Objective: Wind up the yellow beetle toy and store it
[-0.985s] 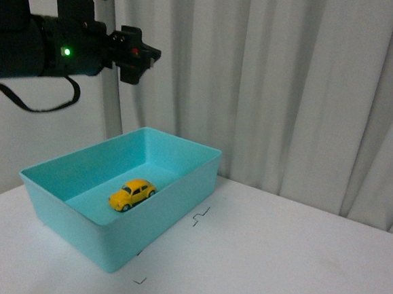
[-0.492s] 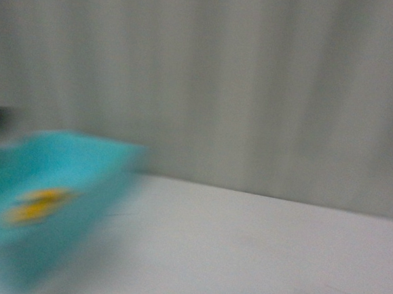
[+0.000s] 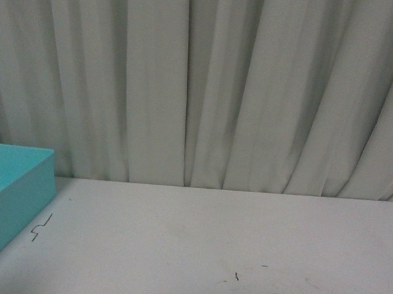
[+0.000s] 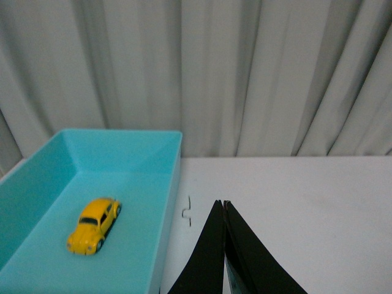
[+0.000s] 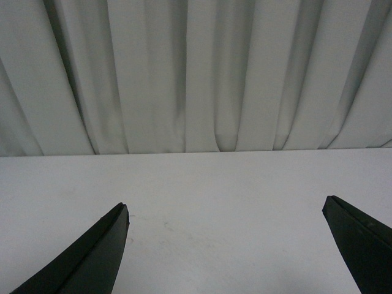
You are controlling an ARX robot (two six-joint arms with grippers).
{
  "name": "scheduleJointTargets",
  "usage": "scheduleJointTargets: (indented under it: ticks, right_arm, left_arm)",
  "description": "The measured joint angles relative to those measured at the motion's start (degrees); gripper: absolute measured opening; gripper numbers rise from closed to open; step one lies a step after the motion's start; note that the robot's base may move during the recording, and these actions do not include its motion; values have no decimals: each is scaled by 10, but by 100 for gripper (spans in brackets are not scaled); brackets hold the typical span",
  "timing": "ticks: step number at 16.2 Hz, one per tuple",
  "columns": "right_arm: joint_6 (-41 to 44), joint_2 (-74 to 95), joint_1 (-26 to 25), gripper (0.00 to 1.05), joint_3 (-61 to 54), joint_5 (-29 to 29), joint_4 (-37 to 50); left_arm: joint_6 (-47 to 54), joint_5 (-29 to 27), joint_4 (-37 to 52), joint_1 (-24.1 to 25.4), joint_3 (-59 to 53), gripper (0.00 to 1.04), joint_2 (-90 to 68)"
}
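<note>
Hanging above the white table, the left gripper has its two black fingers pressed together at the tips, nothing between them; the table's small black squiggle mark lies just beyond and beside the tips. Off to the side of that claw, well apart, the yellow beetle toy rests on its wheels on the floor of the teal bin, clear of the walls. The right gripper is spread wide over bare table, holding nothing. Farthest back hangs the grey curtain. Judgement: the toy appears stored already, so what remains is withdrawal; keep both claws high and away from the bin rim to avoid nudging it.
</note>
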State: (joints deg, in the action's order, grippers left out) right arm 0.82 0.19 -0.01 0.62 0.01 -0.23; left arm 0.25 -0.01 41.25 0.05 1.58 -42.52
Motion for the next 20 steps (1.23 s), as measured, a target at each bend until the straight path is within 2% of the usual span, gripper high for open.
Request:
scheduleJointTargets:
  ticks: [4, 9, 17, 20]
  right_arm:
    - [0, 0, 0, 98, 0, 0, 0]
    - [0, 0, 0, 98, 0, 0, 0]
    - [0, 0, 0, 98, 0, 0, 0]
    - [0, 0, 0, 98, 0, 0, 0]
  left_arm:
    - [0, 0, -100, 0, -10, 2, 110]
    - [0, 0, -179, 0, -10, 2, 193]
    - [0, 0, -219, 0, -10, 2, 230]
    - [0, 0, -302, 0, -10, 2, 315]
